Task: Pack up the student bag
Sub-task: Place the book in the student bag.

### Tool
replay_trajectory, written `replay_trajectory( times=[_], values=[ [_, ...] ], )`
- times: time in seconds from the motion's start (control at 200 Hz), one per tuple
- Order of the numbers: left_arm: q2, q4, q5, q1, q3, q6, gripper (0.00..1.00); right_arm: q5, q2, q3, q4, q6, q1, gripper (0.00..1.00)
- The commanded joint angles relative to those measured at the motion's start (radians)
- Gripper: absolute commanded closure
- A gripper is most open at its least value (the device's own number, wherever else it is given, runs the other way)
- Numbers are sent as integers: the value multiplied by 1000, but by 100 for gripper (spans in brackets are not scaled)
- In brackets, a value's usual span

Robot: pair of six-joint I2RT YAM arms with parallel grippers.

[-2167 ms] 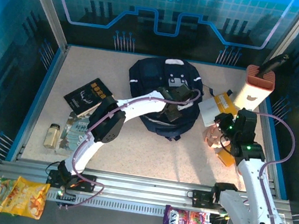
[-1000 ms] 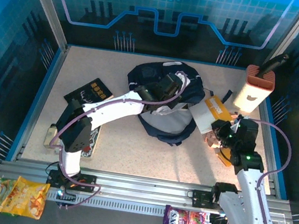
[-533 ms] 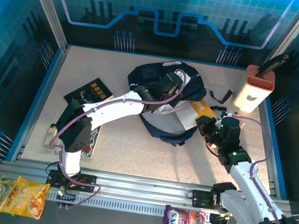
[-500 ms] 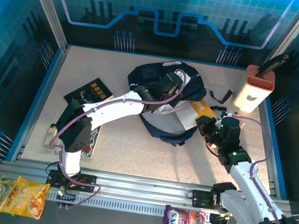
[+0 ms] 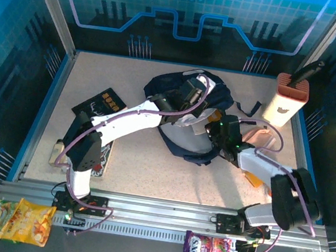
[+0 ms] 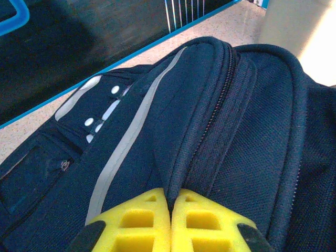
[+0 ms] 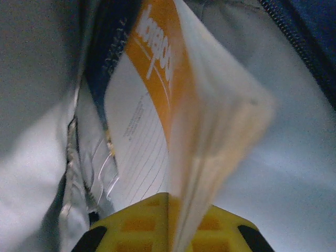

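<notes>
Blue glowing walls stand around a speckled table (image 5: 149, 173). Near the middle, a bit toward 12 o'clock, lies the student bag (image 5: 158, 88), dark blue, with its mouth pulled open. The left gripper (image 6: 169, 202) has its yellow jaws pressed together on a fold of the bag's cloth by the zipper. From 3 o'clock the right gripper (image 7: 169, 207) pinches an orange and white notebook (image 7: 149, 110), which is partway inside the bag against the pale lining. A black book (image 5: 99, 105) lies at 9 o'clock, well apart from the bag. A white box with an orange top (image 5: 286, 102) stands at 2 o'clock.
</notes>
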Motion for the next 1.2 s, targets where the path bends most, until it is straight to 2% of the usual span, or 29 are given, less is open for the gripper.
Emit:
replay_trajectory(
  times=[0.0,0.16,0.335,0.465,0.575,0.665,0.9,1.136,1.196],
  values=[
    [-55,125,-5,2,89,-35,100,39,95,65,125,44,19,91],
    [-55,123,-12,5,90,-50,100,-35,231,145,193,67,24,84],
    [-55,117,-7,8,90,-51,100,-158,302,198,237,36,21,59],
    [-58,117,-9,14,81,-58,100,-163,276,166,175,41,16,44],
    [-63,124,-10,19,65,-64,100,-161,199,97,155,35,6,33],
    [-66,124,-8,27,55,-72,100,-164,116,41,126,21,-3,27],
    [-59,126,17,48,15,-107,100,-143,-122,-111,7,-28,-21,25],
    [-43,105,101,58,-80,-128,100,36,-389,-101,-301,-286,-87,18],
    [-34,86,144,58,-96,-139,93,68,-456,-93,-345,-350,-114,16]
  ],
)
